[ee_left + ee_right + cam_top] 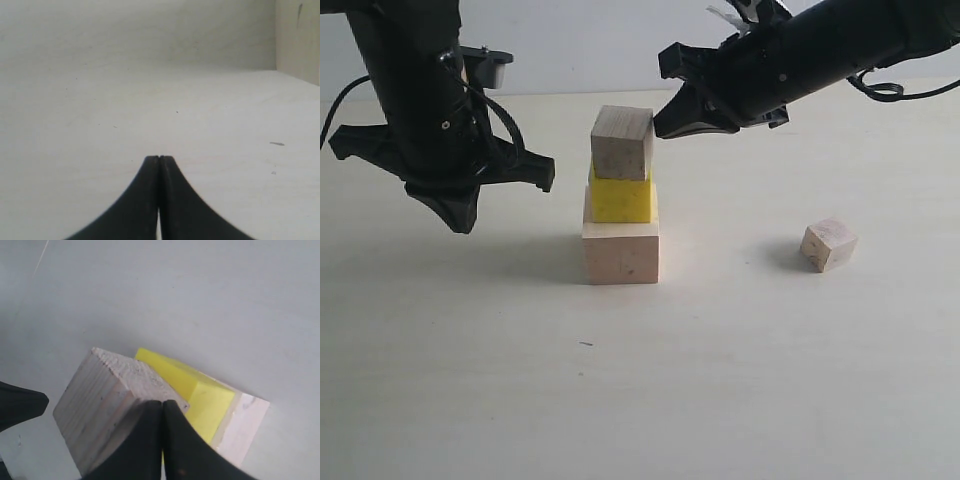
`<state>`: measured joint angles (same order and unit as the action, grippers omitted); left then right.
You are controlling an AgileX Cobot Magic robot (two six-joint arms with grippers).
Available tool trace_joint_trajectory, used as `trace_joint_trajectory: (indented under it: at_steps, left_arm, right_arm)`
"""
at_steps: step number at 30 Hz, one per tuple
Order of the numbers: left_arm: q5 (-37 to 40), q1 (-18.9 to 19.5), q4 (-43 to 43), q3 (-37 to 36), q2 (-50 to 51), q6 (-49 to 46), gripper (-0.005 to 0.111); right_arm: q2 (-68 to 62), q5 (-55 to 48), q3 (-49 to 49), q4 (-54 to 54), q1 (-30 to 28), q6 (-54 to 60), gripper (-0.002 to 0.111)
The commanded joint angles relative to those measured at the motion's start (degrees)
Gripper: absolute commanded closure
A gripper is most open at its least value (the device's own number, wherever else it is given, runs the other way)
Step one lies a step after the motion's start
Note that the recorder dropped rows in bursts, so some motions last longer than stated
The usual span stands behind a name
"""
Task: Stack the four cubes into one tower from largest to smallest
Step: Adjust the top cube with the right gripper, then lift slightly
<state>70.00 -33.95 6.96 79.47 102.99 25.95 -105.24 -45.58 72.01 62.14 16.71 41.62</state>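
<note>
Large cube [620,257] bottommost; yellow cube [623,200] atop.

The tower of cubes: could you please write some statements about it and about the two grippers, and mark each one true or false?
1. The tower has three cubes. True.
2. The yellow cube is the lowest one. False: it rests on the large wood cube.
3. One small cube lies alone on the table. True.
4. The left gripper holds a cube. False: it is shut on nothing.
5. The right gripper is shut, close to the top cube. True.
</note>
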Motion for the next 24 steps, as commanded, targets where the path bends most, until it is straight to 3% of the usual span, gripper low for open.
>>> trace_joint_trajectory:
  at_steps: [1,24]
  left_arm:
    - [-0.03,0.16,0.16,-0.28,-0.63,-0.20,0.107]
    - [-0.03,0.16,0.16,-0.28,-0.63,-0.47,0.107]
  right_arm:
    - [-0.13,-0.39,0.39,1.24,-0.37,1.62,0.108]
    - [-0.13,-0.39,0.39,3.82,-0.37,4.63,0.108]
